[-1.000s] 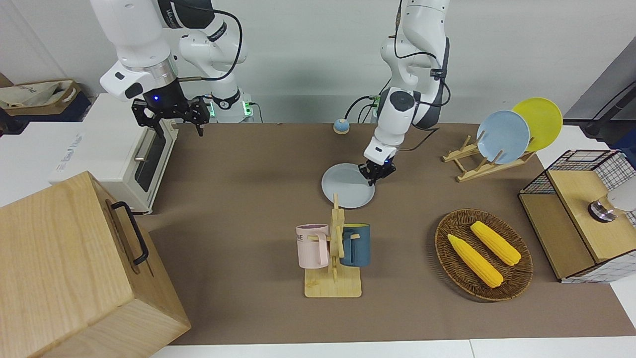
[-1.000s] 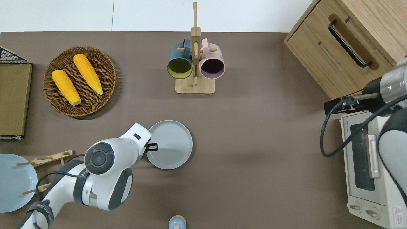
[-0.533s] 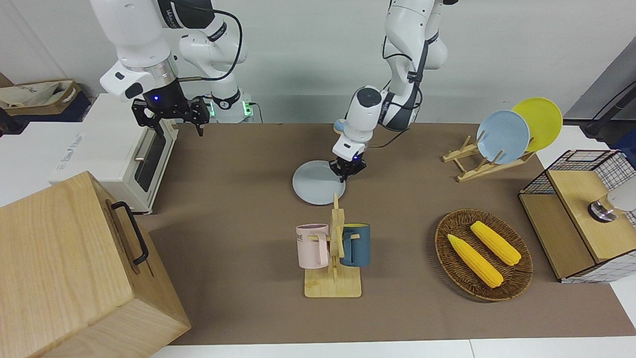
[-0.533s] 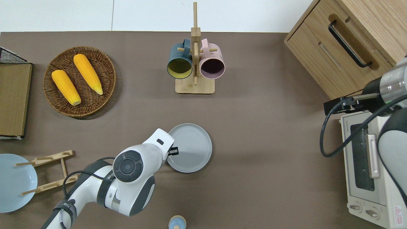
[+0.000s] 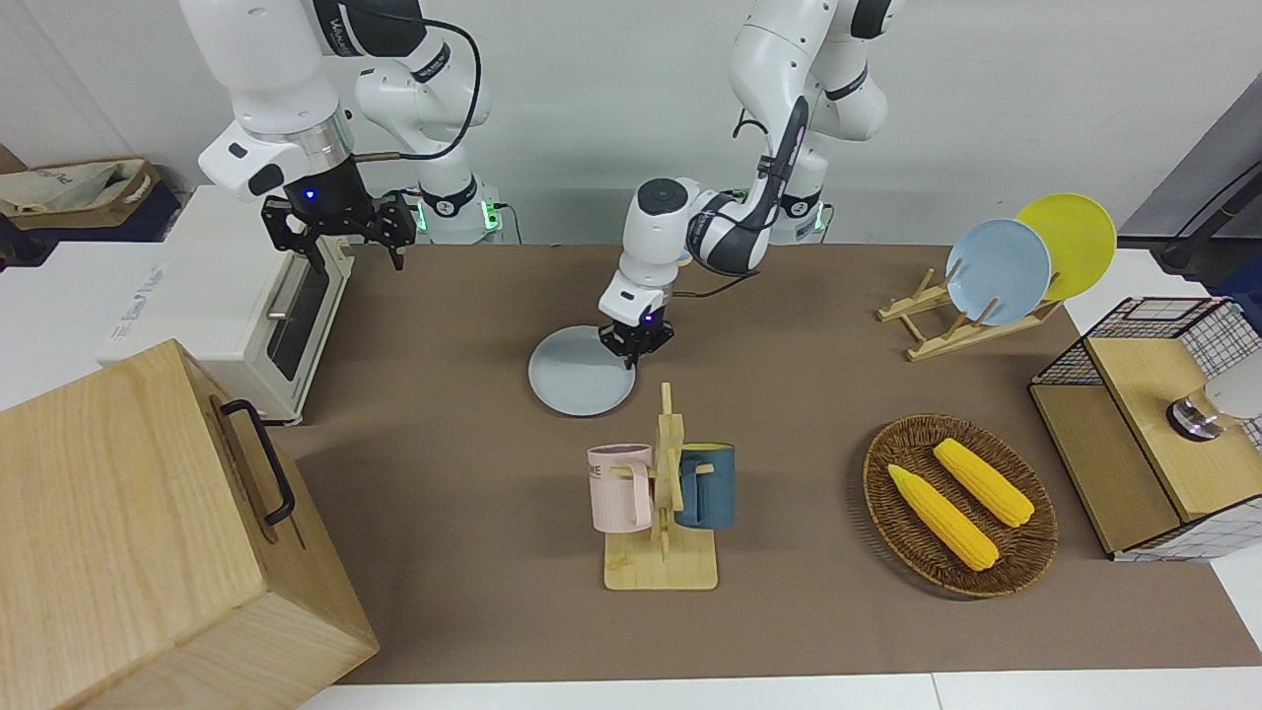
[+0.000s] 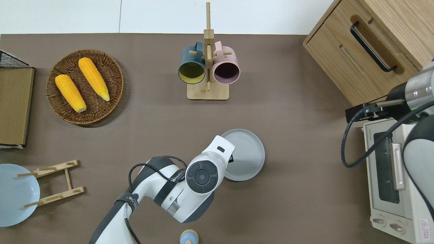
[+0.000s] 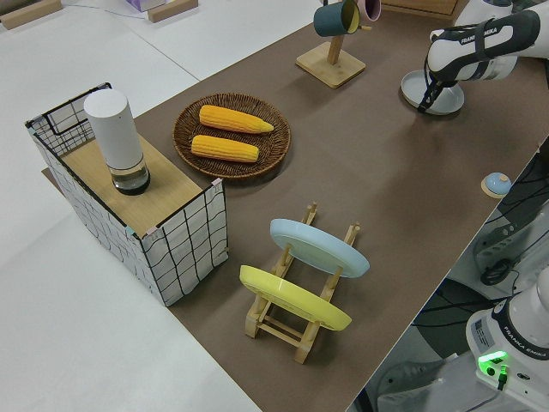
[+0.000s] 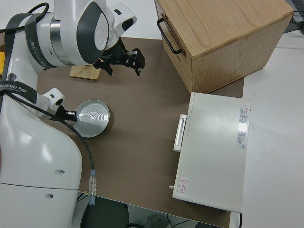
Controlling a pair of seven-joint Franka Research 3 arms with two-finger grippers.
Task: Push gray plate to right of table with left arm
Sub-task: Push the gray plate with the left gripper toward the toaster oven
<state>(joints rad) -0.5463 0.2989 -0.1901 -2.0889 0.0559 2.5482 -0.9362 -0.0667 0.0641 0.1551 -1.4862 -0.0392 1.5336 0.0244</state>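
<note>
The gray plate (image 5: 580, 383) (image 6: 244, 154) (image 7: 436, 94) (image 8: 94, 117) lies flat on the brown table (image 5: 454, 325), near its middle and nearer to the robots than the mug rack. My left gripper (image 5: 636, 342) (image 7: 426, 93) (image 8: 70, 114) is down at the plate's rim, on the side toward the left arm's end of the table. In the overhead view the left arm's wrist (image 6: 212, 161) covers that edge of the plate. My right gripper (image 5: 340, 242) (image 8: 122, 62) is parked, open and holding nothing.
A wooden rack with a pink and a dark blue mug (image 5: 661, 493) (image 6: 208, 67) stands farther from the robots than the plate. A white toaster oven (image 5: 286, 316) and a wooden cabinet (image 5: 148, 532) fill the right arm's end. A corn basket (image 5: 961, 503) and plate rack (image 5: 971, 316) sit toward the left arm's end.
The left gripper and the gray plate have slid together across the table toward the right arm's end. The right arm has not moved.
</note>
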